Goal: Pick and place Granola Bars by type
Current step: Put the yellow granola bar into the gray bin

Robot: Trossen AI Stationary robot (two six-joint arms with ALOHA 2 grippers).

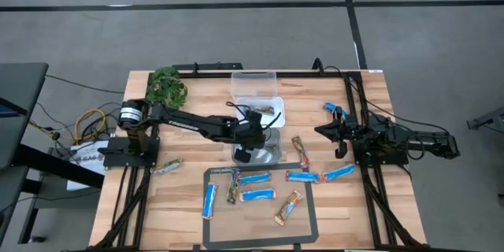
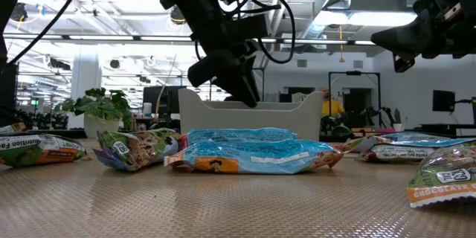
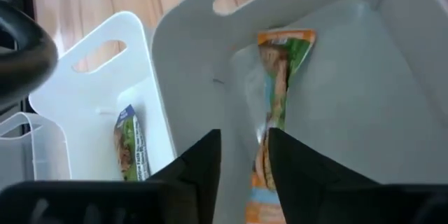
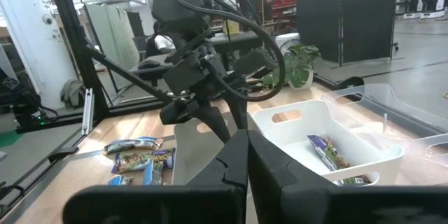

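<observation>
My left gripper (image 1: 253,140) (image 3: 245,171) reaches down into a grey-white bin (image 1: 272,153) (image 3: 350,112), fingers open. An orange-and-green granola bar (image 3: 280,77) lies in that bin, its near end between my fingertips. A second white bin (image 1: 264,110) (image 3: 91,112) holds another bar (image 3: 129,143). Several blue, tan and multicoloured bars lie on the table around a black-edged mat (image 1: 311,205). My right gripper (image 1: 339,138) (image 4: 246,157) waits shut and empty at the table's right. My left gripper's fingers point down into the bin. The orange-and-green bar's near end (image 3: 260,175) lies close beside one finger (image 3: 294,171), with bare bin floor between it and the other finger. I cannot tell whether that finger touches the bar.
A clear bin (image 1: 253,85) and a green plant (image 1: 168,87) stand at the table's far side. Blue bars (image 1: 254,178) (image 1: 302,177) (image 1: 339,173) (image 1: 209,201), a tan one (image 1: 288,207) and a multicoloured one (image 1: 299,150) lie near the mat. Another blue bar (image 1: 335,110) lies by the right arm.
</observation>
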